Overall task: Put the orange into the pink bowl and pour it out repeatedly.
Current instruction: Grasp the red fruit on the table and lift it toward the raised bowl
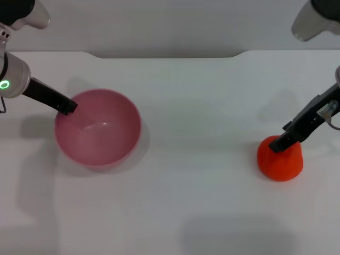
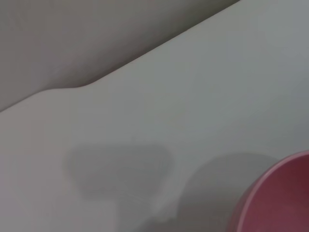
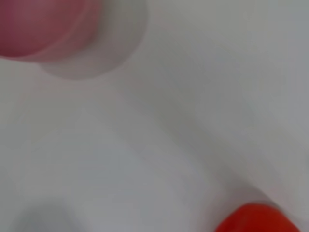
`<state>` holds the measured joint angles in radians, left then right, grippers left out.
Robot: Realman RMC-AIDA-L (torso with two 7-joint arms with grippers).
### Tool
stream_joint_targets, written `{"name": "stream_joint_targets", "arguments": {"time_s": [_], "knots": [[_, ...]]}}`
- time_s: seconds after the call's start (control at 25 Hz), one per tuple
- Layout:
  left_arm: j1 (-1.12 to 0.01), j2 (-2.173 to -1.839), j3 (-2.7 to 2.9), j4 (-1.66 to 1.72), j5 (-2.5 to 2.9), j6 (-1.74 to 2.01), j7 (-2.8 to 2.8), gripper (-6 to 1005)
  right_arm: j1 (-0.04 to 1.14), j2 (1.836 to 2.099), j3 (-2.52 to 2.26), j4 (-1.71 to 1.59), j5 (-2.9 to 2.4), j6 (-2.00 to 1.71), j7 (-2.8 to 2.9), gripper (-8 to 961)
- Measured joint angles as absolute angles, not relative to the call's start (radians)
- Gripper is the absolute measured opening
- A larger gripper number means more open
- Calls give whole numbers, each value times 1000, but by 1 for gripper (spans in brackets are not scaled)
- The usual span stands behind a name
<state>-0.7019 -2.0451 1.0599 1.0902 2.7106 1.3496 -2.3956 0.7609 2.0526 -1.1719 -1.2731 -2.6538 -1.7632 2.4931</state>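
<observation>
The pink bowl [image 1: 98,129] stands upright and empty on the white table at the left. My left gripper [image 1: 67,105] is at the bowl's far-left rim and shut on it. The bowl's edge shows in the left wrist view [image 2: 280,198] and in the right wrist view [image 3: 34,24]. The orange [image 1: 281,161] sits on the table at the right, far from the bowl. My right gripper [image 1: 280,144] is open above the orange, not yet touching it. The orange also shows in the right wrist view [image 3: 256,220].
The white table [image 1: 196,159] stretches between bowl and orange. Its back edge [image 1: 170,54] runs along a grey wall. Nothing else stands on it.
</observation>
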Motion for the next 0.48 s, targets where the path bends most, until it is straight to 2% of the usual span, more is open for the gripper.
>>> {"name": "stream_joint_targets", "arguments": {"time_s": [0.48], "knots": [[-723,-2049,1061,1095,2711,1362,-2393,43,760,2063,-1196,-1165,-2736,-1655,2497,609]]}}
